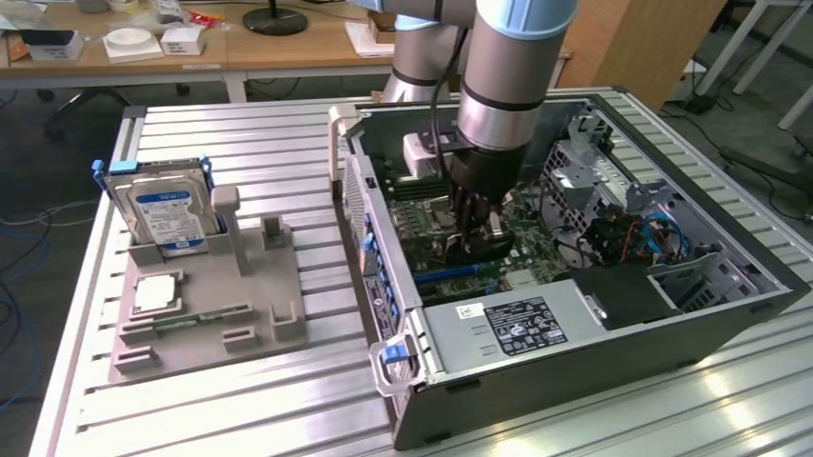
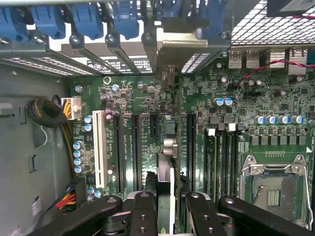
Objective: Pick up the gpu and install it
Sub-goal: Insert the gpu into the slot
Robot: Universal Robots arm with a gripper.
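My claw [image 2: 167,199] is drawn narrow, pinching the gpu [image 2: 167,162] by its upper edge; I hold it on edge, hanging straight down from the fingertips, because a card enters its slot edge-first; its pale end bracket [image 2: 189,44] points away from me toward the case's rear wall, where blue retention clips [image 2: 88,22] line the openings. I have it down inside the open computer case [image 1: 763,276], just above the motherboard [image 2: 133,98]; whether its lower edge touches a slot I cannot tell. The long black expansion slots [image 2: 118,152] run parallel to the card on both sides of my claw, so I judge the alignment close. Crowding the claw on one side are the memory sticks [image 2: 216,157] and the CPU socket [image 2: 270,189]; on the other, farther off, a white slot [image 2: 98,147] and a yellow cable bundle [image 2: 64,142]. Well apart from my claw, outside the case, the hard drive [image 1: 163,209] stands in its grey holder [image 1: 254,286].
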